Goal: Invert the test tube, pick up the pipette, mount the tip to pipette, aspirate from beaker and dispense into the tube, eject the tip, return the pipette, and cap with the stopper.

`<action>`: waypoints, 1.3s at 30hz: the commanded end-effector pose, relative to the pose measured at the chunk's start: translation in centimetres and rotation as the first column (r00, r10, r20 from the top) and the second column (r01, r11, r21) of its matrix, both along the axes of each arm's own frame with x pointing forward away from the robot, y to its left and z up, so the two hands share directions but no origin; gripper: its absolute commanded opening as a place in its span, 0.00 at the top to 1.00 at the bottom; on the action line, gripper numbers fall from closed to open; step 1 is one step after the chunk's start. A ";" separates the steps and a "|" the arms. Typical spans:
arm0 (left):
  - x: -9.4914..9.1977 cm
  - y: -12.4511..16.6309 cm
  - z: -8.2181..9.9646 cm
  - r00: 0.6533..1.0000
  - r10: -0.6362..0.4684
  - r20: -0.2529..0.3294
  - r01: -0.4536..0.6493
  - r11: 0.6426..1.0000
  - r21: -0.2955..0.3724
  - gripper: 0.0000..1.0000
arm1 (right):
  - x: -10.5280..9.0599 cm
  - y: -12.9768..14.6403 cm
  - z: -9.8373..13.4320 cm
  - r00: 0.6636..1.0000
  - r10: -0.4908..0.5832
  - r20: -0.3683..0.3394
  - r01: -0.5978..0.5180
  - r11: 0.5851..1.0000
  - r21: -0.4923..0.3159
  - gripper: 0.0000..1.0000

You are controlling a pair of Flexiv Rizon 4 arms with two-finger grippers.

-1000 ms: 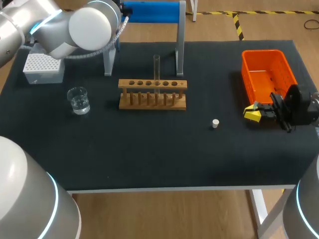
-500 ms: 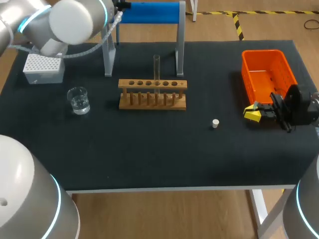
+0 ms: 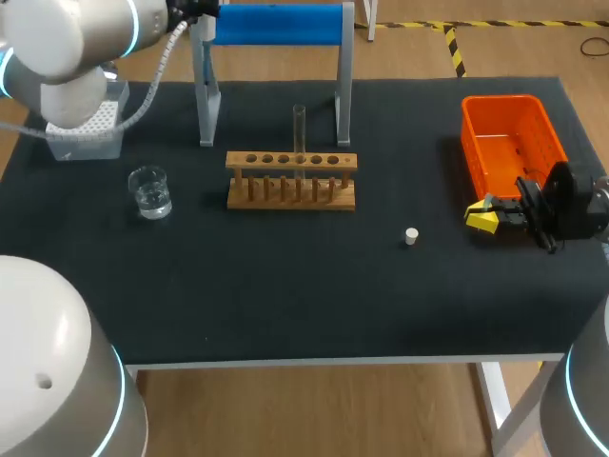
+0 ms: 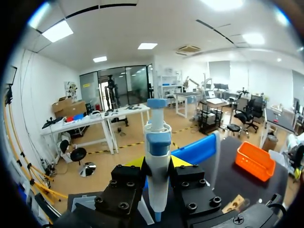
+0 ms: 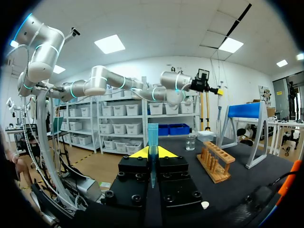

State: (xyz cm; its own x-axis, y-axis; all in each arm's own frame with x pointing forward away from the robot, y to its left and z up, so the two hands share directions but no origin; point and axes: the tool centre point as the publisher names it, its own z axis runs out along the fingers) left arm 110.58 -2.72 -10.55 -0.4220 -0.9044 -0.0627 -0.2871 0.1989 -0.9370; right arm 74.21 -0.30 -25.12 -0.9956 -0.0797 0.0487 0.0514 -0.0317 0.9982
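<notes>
The step in hand looks to be fitting the tip onto the pipette, and each arm has one half of the job. The left gripper (image 4: 159, 162) is clamped on the pipette (image 4: 157, 142), a finger against either side of its blue and white body. The pipette's long axis stands roughly upright across the fingers, plunger end up and narrow nose down.

The right gripper (image 5: 152, 153) pinches the tip (image 5: 152, 138), a slim pale blue cone. Its length also stands upright across the fingers, with the wide open collar above them and the point below.

From the right gripper, the left arm (image 3: 67, 43) is well off across the table, past the rack (image 3: 291, 181) and the test tube (image 3: 299, 129) standing in it. I'd judge the two must be brought together, nose and collar facing on one line. As held, the nose points roughly down and the collar opens up, so the pipette mainly needs bringing over the tip.
</notes>
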 end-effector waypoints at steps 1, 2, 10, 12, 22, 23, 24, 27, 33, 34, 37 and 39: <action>0.1 0.2 0.1 0.996 -0.082 -0.019 0.082 0.996 -0.024 1.00 | -0.1 -0.1 0.0 1.000 0.000 0.001 0.000 1.000 -0.001 1.00; 0.1 0.2 0.1 0.996 -0.082 -0.019 0.082 0.996 -0.024 1.00 | -0.1 -0.1 0.0 1.000 0.000 0.001 0.000 1.000 -0.001 1.00; 0.1 0.2 0.1 0.996 -0.082 -0.019 0.082 0.996 -0.024 1.00 | -0.1 -0.1 0.0 1.000 0.000 0.001 0.000 1.000 -0.001 1.00; 0.1 0.2 0.1 0.996 -0.082 -0.019 0.082 0.996 -0.024 1.00 | -0.1 -0.1 0.0 1.000 0.000 0.001 0.000 1.000 -0.001 1.00; -4.9 0.4 2.7 0.926 -0.375 0.028 0.376 0.925 -0.057 1.00 | -0.1 -0.1 0.0 1.000 0.000 0.001 0.000 1.000 -0.001 1.00; -5.4 0.4 2.9 0.911 -0.410 0.035 0.411 0.910 -0.054 1.00 | -0.1 -0.1 0.0 1.000 0.000 0.001 0.000 1.000 -0.001 1.00; -5.7 0.4 3.1 0.903 -0.429 0.034 0.430 0.901 -0.047 1.00 | -0.1 -0.1 0.0 1.000 0.000 0.001 0.000 1.000 -0.001 1.00; -6.8 0.3 3.6 0.863 -0.503 0.035 0.504 0.863 -0.038 1.00 | -0.1 -0.1 0.0 1.000 0.000 0.001 0.000 1.000 -0.001 1.00; -8.6 0.0 4.5 0.800 -0.599 0.030 0.599 0.801 -0.011 1.00 | -0.1 -0.1 0.0 1.000 0.000 0.001 0.000 1.000 -0.001 1.00; -8.9 0.0 4.6 0.790 -0.612 0.033 0.613 0.790 -0.007 1.00 | -0.1 -0.1 0.0 1.000 0.000 0.001 0.000 1.000 -0.001 1.00; -9.9 0.0 5.1 0.756 -0.653 0.044 0.654 0.756 -0.021 1.00 | -0.1 -0.1 0.0 1.000 0.000 0.001 0.000 1.000 -0.001 1.00; -10.5 -0.1 5.3 0.727 -0.685 0.044 0.686 0.728 -0.011 1.00 | -0.1 -0.1 0.0 1.000 0.000 0.001 0.000 1.000 -0.001 1.00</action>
State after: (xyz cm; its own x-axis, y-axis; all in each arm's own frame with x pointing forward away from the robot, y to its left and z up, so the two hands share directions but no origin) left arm 101.26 -3.76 -5.27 -0.6956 -0.6948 -0.1826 -0.0666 0.3155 -0.9466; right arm 74.21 -0.30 -25.12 -0.9956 -0.0797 0.0487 0.0514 -0.0318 0.9982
